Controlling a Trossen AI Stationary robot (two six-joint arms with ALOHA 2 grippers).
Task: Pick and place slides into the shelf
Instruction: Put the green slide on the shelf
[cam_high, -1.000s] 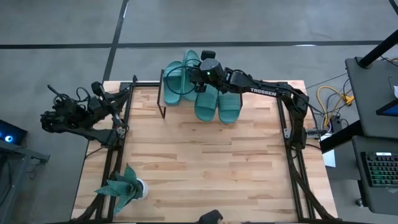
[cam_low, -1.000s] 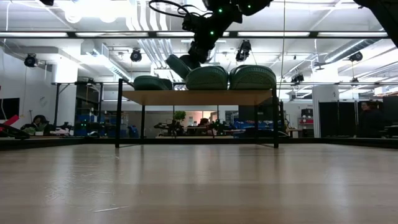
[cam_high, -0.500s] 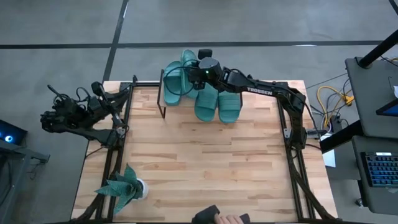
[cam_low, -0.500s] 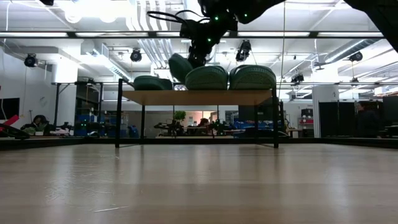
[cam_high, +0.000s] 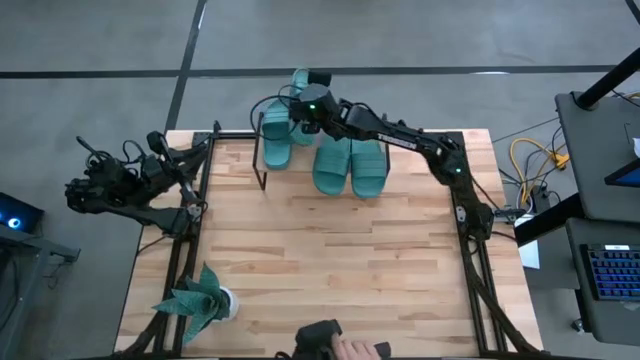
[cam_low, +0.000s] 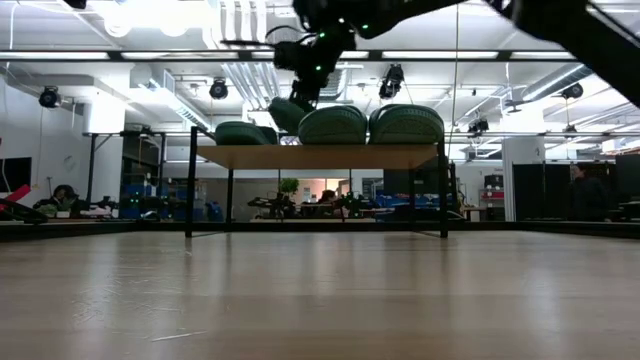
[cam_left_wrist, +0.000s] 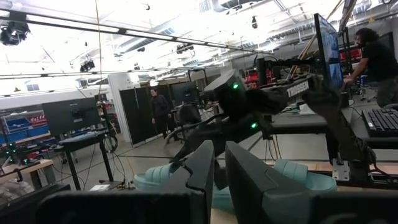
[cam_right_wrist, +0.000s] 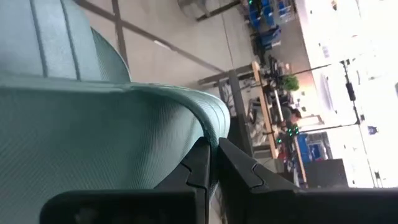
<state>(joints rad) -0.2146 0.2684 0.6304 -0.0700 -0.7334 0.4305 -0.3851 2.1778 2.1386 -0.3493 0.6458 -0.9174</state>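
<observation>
The right hand (cam_high: 303, 100) reaches over the far left part of the shelf (cam_low: 320, 156), its fingers (cam_right_wrist: 239, 171) pinched tight on the edge of a teal-green slide (cam_high: 298, 88). That held slide hangs tilted above the plank, only its far end reaching past the shelf's far edge as seen from overhead, its long axis running roughly from the table's near side toward the far side; in the low view it shows as a slanted oblong (cam_low: 287, 113) just left of the middle pair. The right wrist view shows its finely ribbed rubber surface (cam_right_wrist: 93, 143) and a curved rim.

Two more slides (cam_high: 350, 165) lie flat side by side on the shelf's right half, long axes pointing front to back, their ends overhanging the near edge. A fourth slide (cam_high: 276, 138) rests on the left part of the shelf, lying the same way, beside the held one. Each has one wide strap and an oblong sole.

The left hand (cam_high: 195, 205) waits at the table's left edge, its fingers (cam_left_wrist: 249, 180) nearly together and holding nothing.
</observation>
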